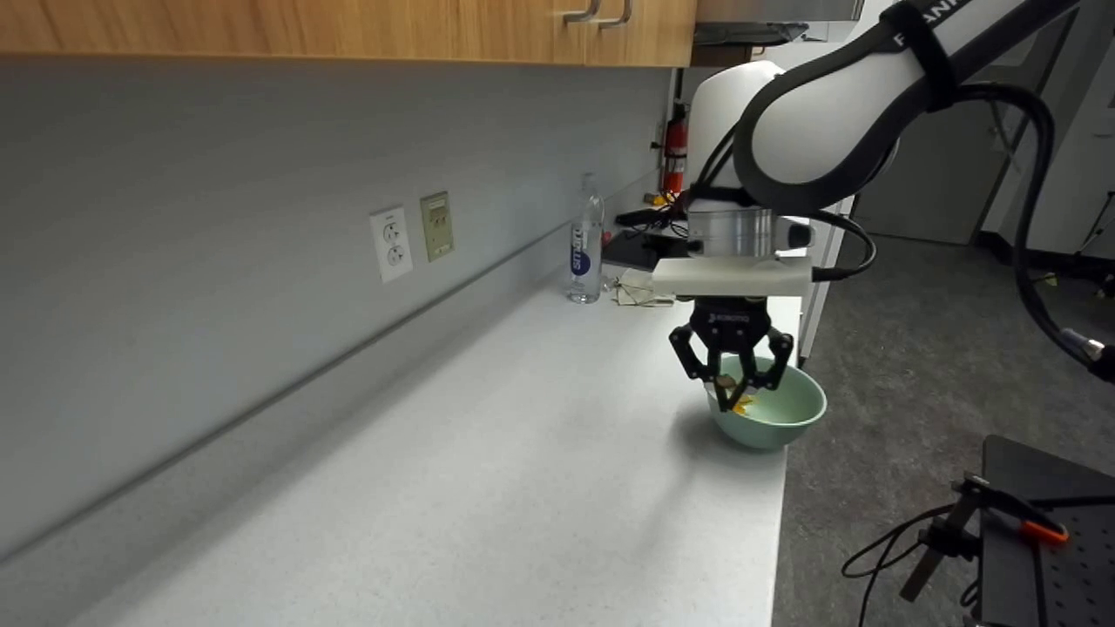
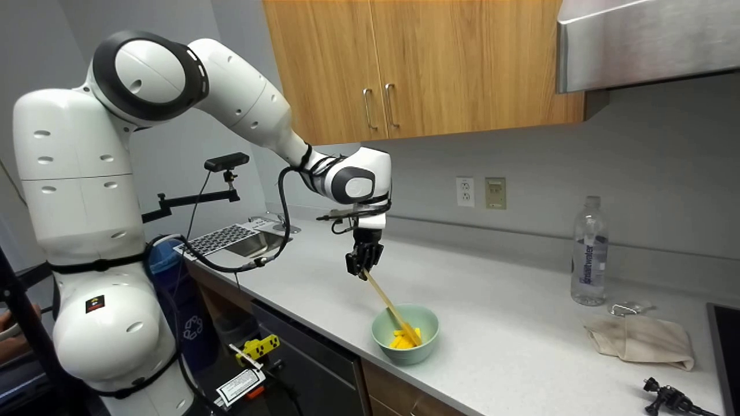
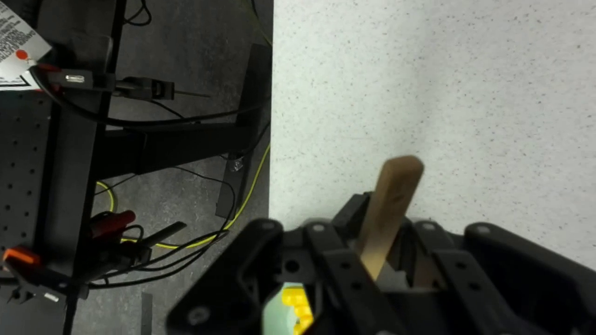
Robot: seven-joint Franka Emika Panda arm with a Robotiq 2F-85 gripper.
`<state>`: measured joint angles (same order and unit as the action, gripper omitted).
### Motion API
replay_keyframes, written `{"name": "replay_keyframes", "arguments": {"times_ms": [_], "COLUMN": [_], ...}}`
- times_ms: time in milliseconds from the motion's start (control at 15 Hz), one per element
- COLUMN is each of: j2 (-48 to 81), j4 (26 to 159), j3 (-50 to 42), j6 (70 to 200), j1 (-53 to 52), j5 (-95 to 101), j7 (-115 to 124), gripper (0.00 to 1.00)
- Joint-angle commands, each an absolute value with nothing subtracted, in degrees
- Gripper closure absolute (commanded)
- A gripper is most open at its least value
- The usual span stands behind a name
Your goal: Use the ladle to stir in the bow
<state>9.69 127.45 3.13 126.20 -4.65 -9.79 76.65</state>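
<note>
A light green bowl (image 2: 381,332) stands on the counter near its front edge, and it also shows in an exterior view (image 1: 797,405). Several yellow pieces (image 2: 399,342) lie in it. My gripper (image 2: 363,270) is above and beside the bowl, shut on the handle of a wooden ladle (image 2: 386,299). The ladle slants down, its lower end in the bowl among the yellow pieces. In the wrist view the handle's end (image 3: 393,195) sticks up between the fingers (image 3: 379,228). There the fingers hide most of the bowl (image 3: 275,314). The ladle's tip is partly hidden by the pieces.
A water bottle (image 2: 589,254) stands near the wall, with a folded cloth (image 2: 642,341) beside it. A black clamp-like part (image 2: 673,398) lies by the dark stovetop (image 2: 729,341). A sink (image 2: 258,244) is at the far end. Wooden cabinets (image 2: 462,63) hang above.
</note>
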Motion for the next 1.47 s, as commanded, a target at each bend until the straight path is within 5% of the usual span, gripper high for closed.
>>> {"name": "replay_keyframes", "arguments": {"times_ms": [0,467,1400], "j2": [8.5,7.4,-3.5], "j4": [126.3,126.6,129.6], "j3": [2.8,1.4,1.4], "j6": [126.5,125.6,124.2], "j1": [-3.8,-2.2,-2.3], "j5": [-13.4,-19.8,1.4], "j7": [71.6,67.3,78.7], "gripper": [0.98,0.98,0.98]}}
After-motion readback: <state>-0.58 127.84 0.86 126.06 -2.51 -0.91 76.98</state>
